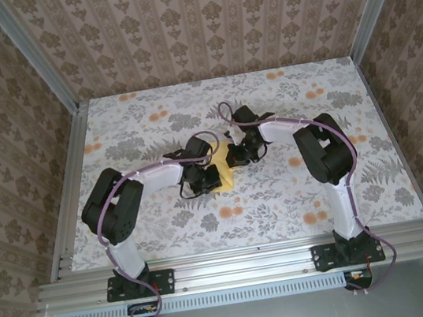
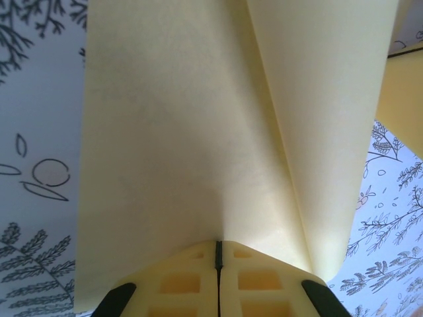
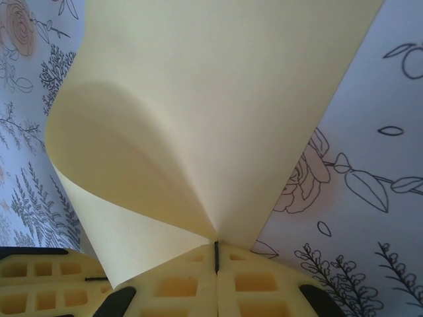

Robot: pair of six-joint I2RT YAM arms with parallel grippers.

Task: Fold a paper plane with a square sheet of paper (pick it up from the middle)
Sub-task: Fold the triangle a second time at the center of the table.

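Observation:
The square sheet of paper (image 1: 225,177) is pale yellow and lies between both grippers on the middle of the table. In the left wrist view the sheet (image 2: 198,132) extends from my left gripper (image 2: 219,247), whose yellow pads are pressed together on its edge, and a fold line runs up from the pinch. My right gripper (image 3: 216,249) is likewise shut on the sheet (image 3: 218,99), which curls over to the left there. From above, the left gripper (image 1: 208,176) and the right gripper (image 1: 239,154) sit close together. A paper plane is out of view.
The table carries a grey floral cloth with orange flower prints (image 1: 295,186). Aluminium rails (image 1: 68,188) border it left, right and front, with patterned walls beyond. The left gripper's yellow fingers (image 3: 39,277) show at the bottom left of the right wrist view.

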